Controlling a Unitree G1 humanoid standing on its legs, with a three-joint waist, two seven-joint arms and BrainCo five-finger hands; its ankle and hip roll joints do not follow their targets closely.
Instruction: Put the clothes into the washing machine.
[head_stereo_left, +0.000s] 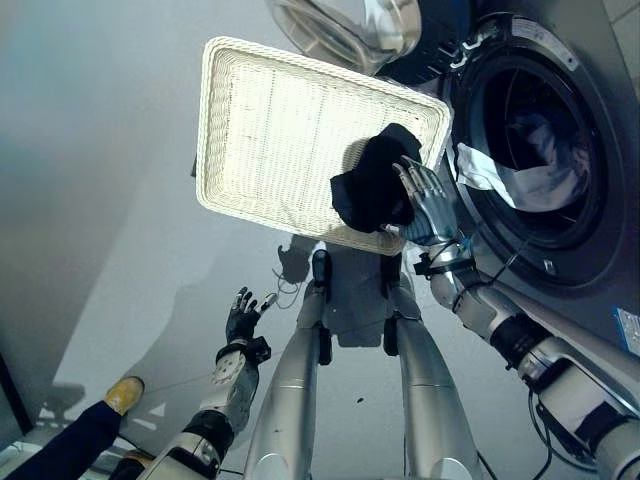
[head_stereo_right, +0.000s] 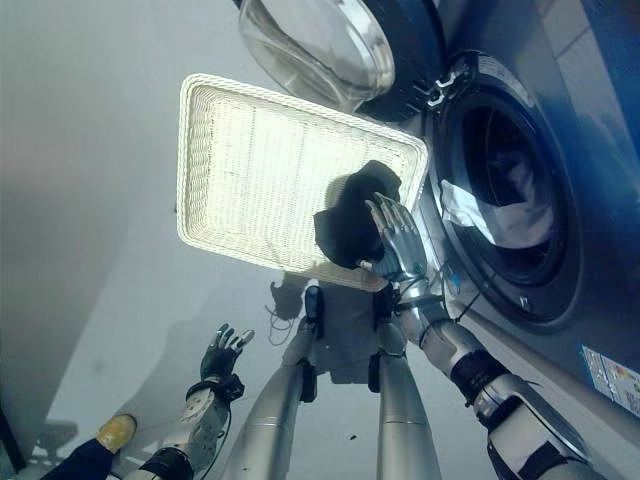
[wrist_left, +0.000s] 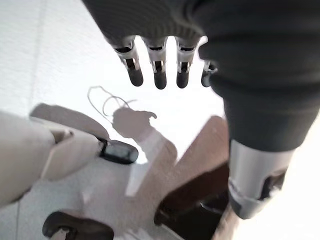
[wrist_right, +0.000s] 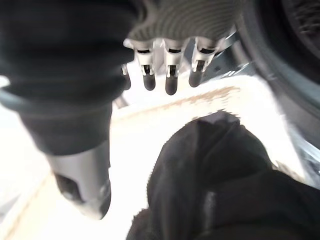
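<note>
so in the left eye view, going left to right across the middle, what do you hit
white woven wicker basket → black crumpled garment lying in the basket's right end → right hand, open over the garment → pale clothes inside the round washing machine drum

No legible text, number or sign anywhere. One blue-and-white label stuck on the grey front panel of the washing machine, below the drum opening; print on it too small to read. Same label seen at the edge of the left eye view, equally unreadable. A curved light strip above the door opening, possibly lettering, too blurred to make out. Nothing printed on the white wicker basket.
</note>
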